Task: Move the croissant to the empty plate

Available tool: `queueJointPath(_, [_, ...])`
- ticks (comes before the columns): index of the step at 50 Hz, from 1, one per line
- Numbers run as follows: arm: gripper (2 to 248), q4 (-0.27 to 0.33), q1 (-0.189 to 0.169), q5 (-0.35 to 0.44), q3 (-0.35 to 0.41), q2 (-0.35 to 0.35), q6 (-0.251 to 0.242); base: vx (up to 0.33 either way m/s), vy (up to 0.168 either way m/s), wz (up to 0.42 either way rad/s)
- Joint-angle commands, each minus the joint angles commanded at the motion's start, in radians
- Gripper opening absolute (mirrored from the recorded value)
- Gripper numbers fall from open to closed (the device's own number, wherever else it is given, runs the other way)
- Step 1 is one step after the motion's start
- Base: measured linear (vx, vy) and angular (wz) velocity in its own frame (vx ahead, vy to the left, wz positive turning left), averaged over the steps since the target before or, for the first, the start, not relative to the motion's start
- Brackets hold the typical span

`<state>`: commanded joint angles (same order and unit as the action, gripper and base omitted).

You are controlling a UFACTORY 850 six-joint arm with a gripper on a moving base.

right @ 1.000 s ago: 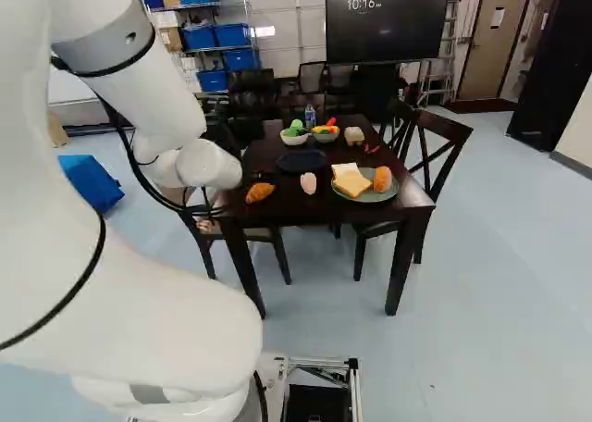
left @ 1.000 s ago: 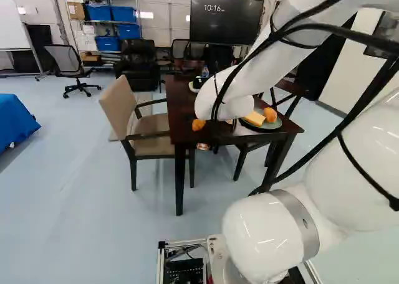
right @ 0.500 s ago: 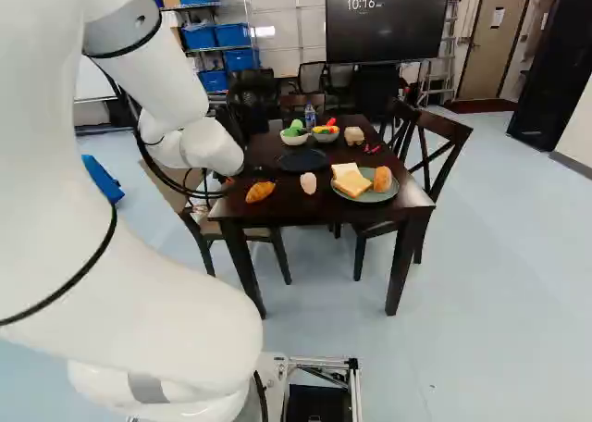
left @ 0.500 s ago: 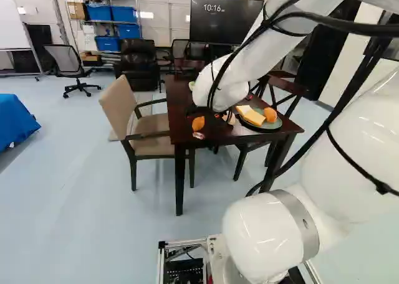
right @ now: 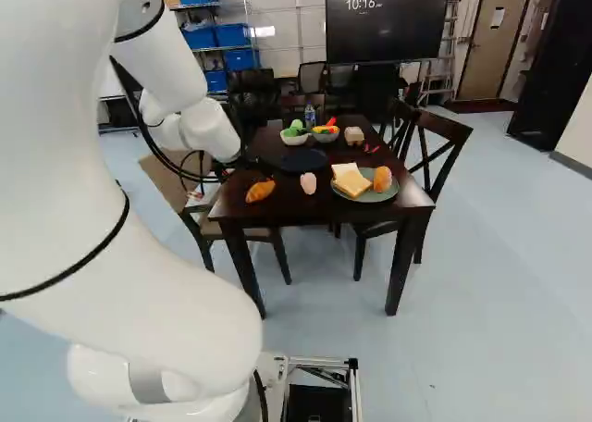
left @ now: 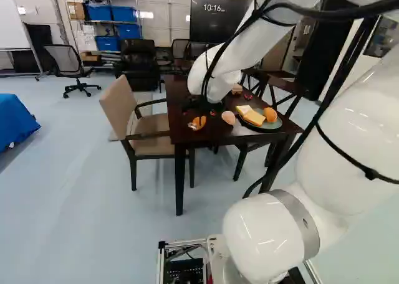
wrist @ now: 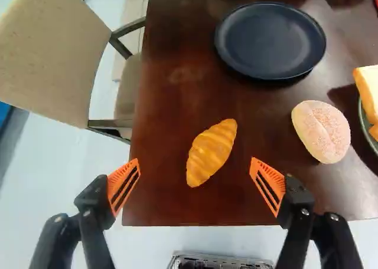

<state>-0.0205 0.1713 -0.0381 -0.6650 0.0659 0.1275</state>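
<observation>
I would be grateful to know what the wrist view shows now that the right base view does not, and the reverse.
Only in the wrist view: the open fingers, clearly apart; I cannot make them out in the right base view.

Only in the right base view: the wall screen, the bottle, the bowl of colourful food and the big white arm.

In both: the croissant, the dark empty plate, the pinkish bun, sliced bread, the table and the beige chair.
</observation>
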Motion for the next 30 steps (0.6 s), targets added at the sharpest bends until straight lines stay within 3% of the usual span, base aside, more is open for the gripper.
queueJointPath(30, [247,0.0,-0.004,-0.246,-0.136,-0.055,0.0,0.0,0.0,0.0])
